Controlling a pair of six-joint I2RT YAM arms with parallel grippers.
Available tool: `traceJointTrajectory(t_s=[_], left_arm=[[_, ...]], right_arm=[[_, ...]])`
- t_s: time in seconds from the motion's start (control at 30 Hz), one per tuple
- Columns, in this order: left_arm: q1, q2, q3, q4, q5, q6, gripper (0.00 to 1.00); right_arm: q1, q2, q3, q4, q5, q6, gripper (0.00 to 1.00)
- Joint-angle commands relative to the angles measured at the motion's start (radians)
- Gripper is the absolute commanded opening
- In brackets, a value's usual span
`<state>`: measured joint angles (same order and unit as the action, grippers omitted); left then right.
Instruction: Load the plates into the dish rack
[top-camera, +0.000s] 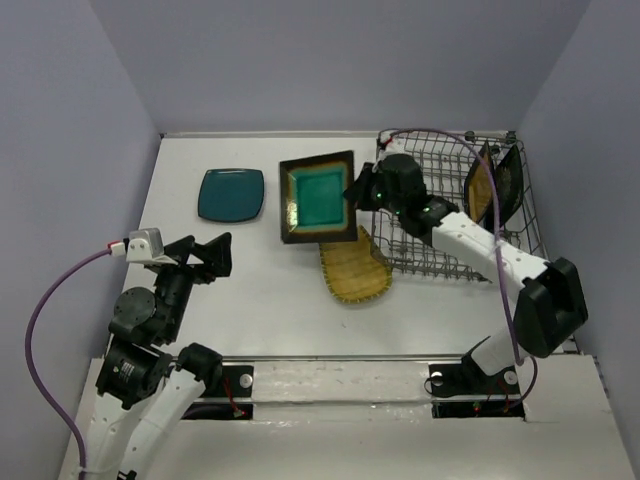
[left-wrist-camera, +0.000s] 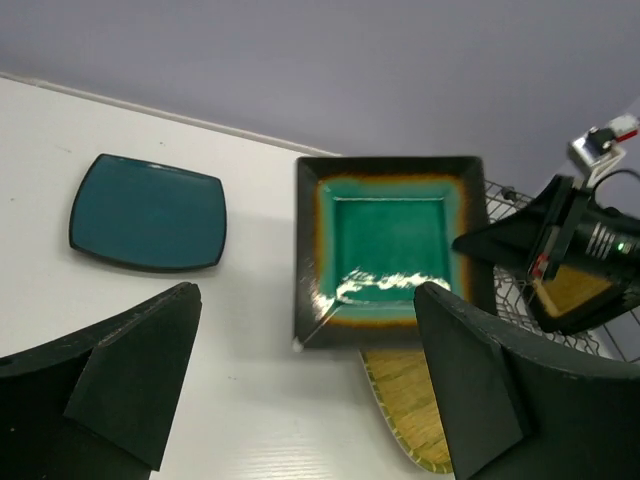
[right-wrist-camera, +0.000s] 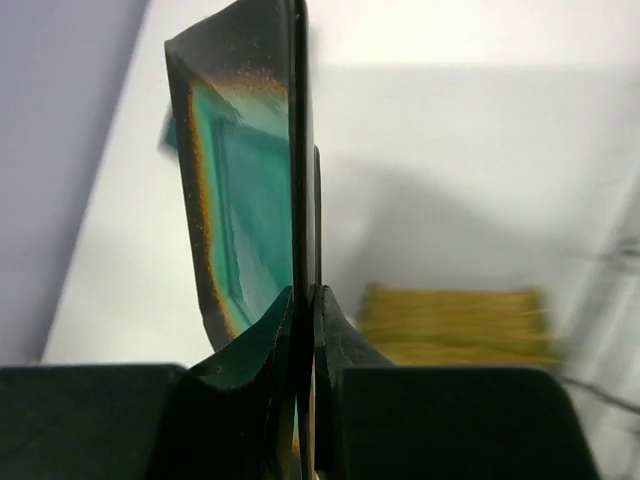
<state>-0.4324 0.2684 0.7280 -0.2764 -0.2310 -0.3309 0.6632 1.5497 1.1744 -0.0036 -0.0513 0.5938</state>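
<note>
Plates (top-camera: 231, 194): five; two in rack (top-camera: 440, 165).

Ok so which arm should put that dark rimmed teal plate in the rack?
Right: the right claw is shut on the dark-rimmed teal plate at its edge, beside the dish rack. The left claw is open and empty, across the table.

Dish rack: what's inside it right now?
Two plates stand on edge at the dish rack's right end: a dark-rimmed mustard plate and a black plate beside it. The right arm crosses the rack's near side, hiding whatever lies beneath it.
</note>
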Motion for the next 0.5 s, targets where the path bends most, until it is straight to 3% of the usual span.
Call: traceJointTrajectory(t_s=[0.0, 0.17, 0.23, 0.3, 0.47], left_arm=[[-0.025, -0.037, -0.002, 0.059, 0.022, 0.013, 0.99], [-0.063, -0.063, -0.004, 0.060, 0.038, 0.020, 0.99], [-0.086, -0.066, -0.007, 0.060, 0.045, 0.024, 0.99], [-0.098, -0.061, -0.010, 0.063, 0.067, 0.027, 0.99], [-0.134, -0.009, -0.007, 0.057, 0.111, 0.038, 0.99]], right_arm=[[-0.129, -0.131, 0.250, -0.197, 0.189, -0.211, 0.07], [-0.289, -0.068, 0.554, -0.591, 0.393, -0.417, 0.07], [-0.380, -0.057, 0.632, -0.659, 0.380, -0.440, 0.07], [-0.396, -0.014, 0.744, -0.751, 0.407, -0.476, 0.07], [-0.405, 0.098, 0.870, -0.855, 0.732, -0.571, 0.07]])
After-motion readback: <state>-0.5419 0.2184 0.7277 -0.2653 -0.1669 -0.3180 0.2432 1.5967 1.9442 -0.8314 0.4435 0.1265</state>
